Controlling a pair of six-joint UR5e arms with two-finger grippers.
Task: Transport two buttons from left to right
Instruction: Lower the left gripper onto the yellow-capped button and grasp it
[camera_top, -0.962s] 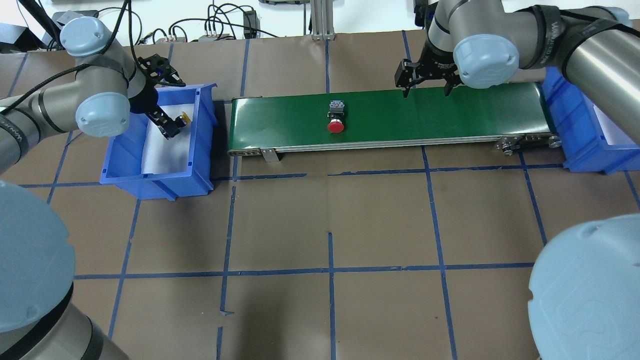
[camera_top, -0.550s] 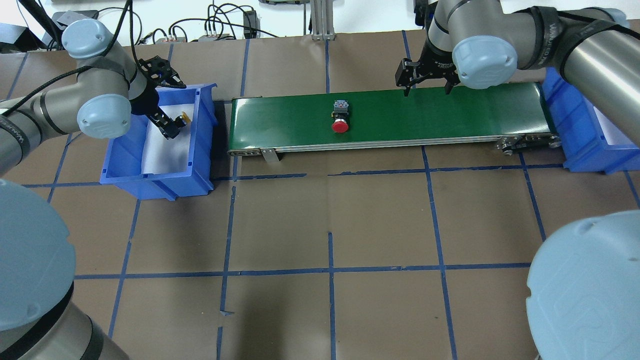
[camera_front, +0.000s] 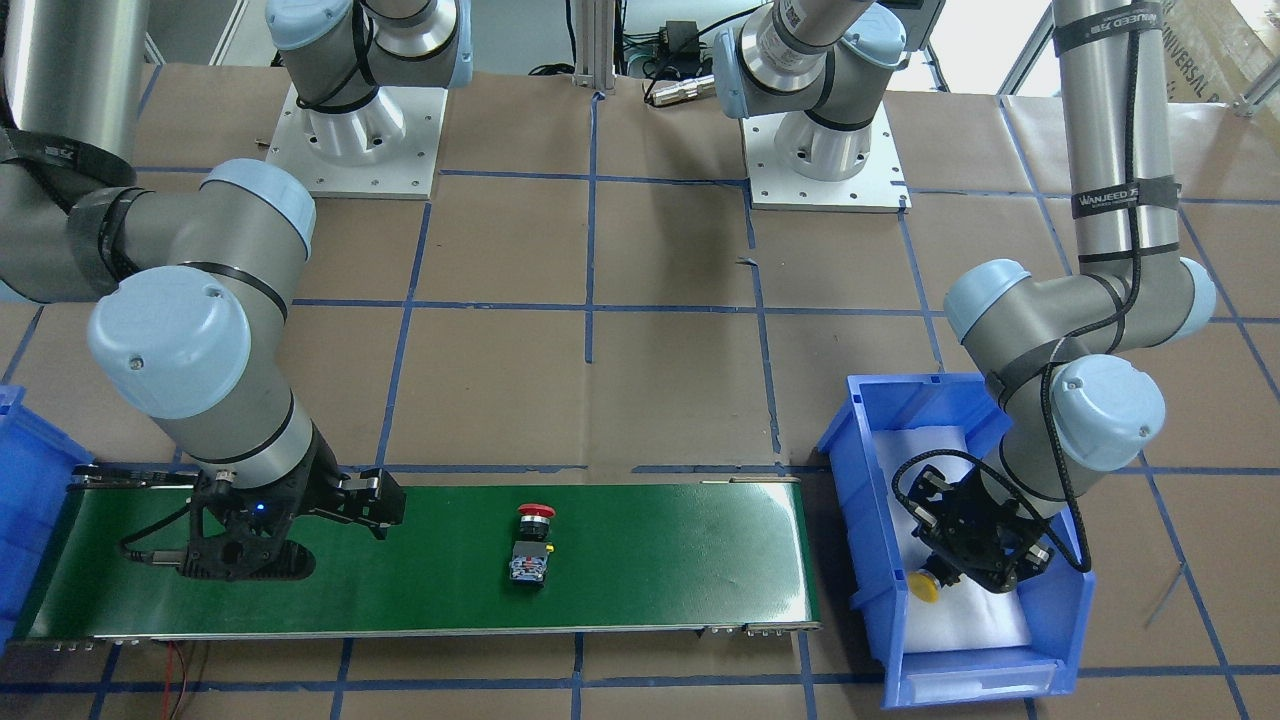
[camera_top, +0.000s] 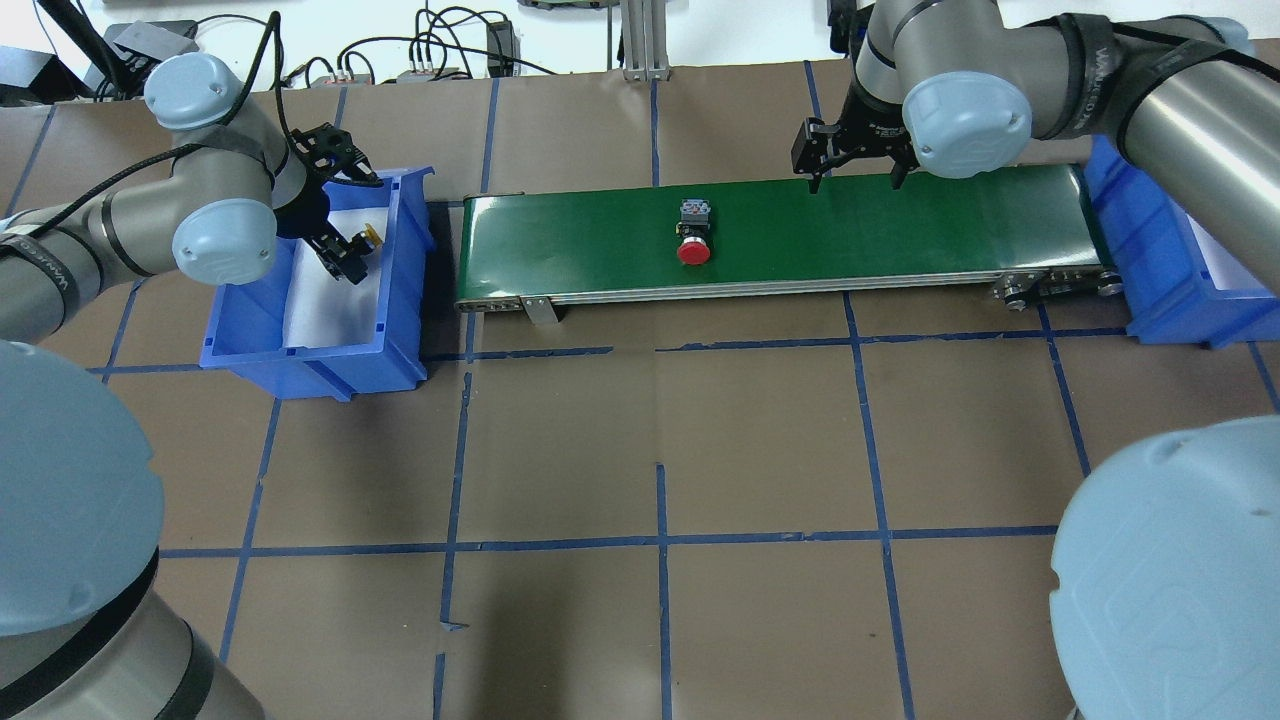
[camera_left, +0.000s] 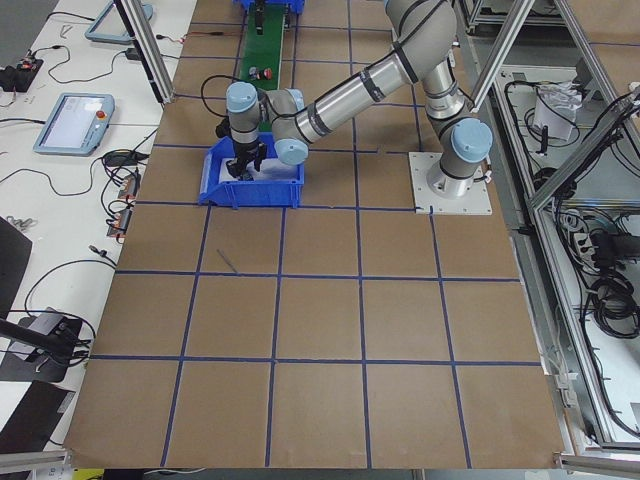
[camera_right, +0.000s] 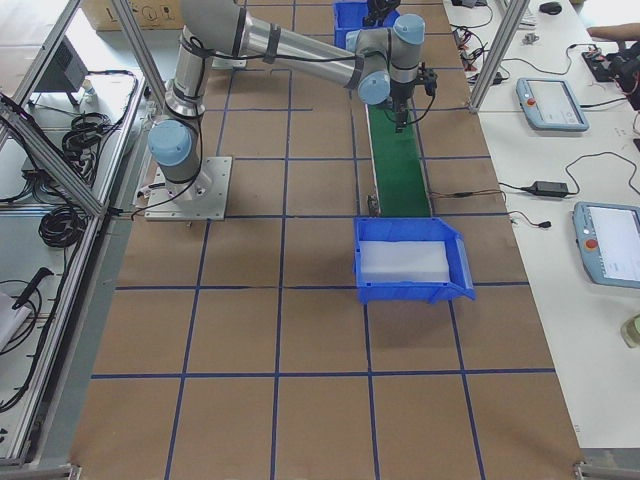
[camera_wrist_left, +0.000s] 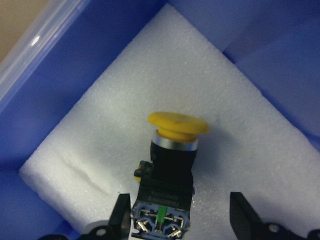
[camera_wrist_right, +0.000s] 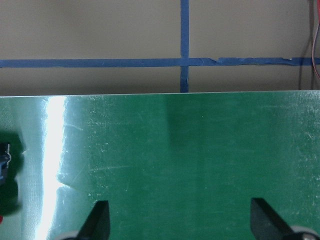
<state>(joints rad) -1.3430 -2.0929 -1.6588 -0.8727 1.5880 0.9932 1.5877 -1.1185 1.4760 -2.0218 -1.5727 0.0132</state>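
The yellow button (camera_wrist_left: 172, 150) lies on white foam in the left blue bin (camera_top: 402, 300), cap toward the belt; it also shows in the overhead view (camera_top: 372, 236) and the front view (camera_front: 925, 586). My left gripper (camera_wrist_left: 180, 222) is open down in the bin and straddles the button's black-grey body, with a gap at the right finger (camera_wrist_left: 243, 220). The red button (camera_top: 693, 235) lies on the green conveyor belt (camera_top: 900, 230), left of its middle. My right gripper (camera_top: 855, 168) is open and empty, low over the belt, to the right of the red button (camera_front: 533, 545).
A second blue bin (camera_top: 1150, 270) with white foam stands at the belt's right end. The belt (camera_front: 650, 560) runs between the two bins. Cables and boxes lie beyond the table's far edge. Brown paper with blue tape lines covers the table.
The red button has travelled to the right along the belt. My left arm has shifted a little lower over the bin. The right gripper has stayed in place.
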